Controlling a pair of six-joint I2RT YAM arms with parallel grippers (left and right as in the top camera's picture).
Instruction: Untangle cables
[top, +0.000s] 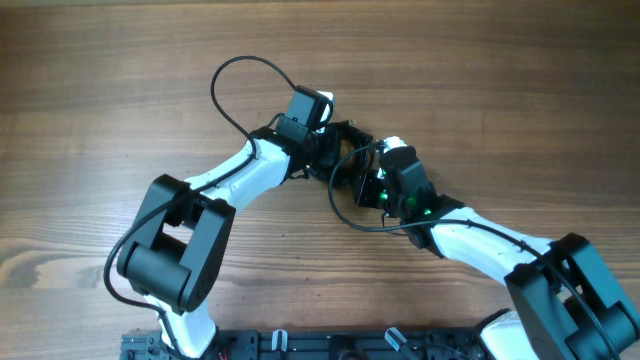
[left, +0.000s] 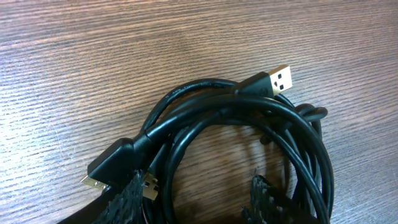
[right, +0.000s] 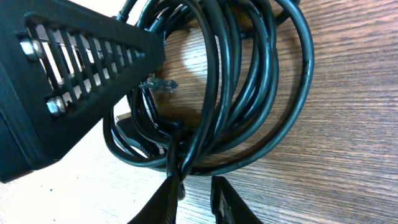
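Brown wood-grain table; black rail along its near edge.

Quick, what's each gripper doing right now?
Left gripper: open, straddling the cables.
Right gripper: fingers nearly together at the cables; grip cannot be told.

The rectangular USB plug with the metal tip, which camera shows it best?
The left wrist view: the USB plug lies unobstructed on the coiled cables, its metal tip pointing to the upper right. Overhead, the arms cover much of the coil, and the plug is small and hard to make out. The right wrist view shows black loops but no clear plug.
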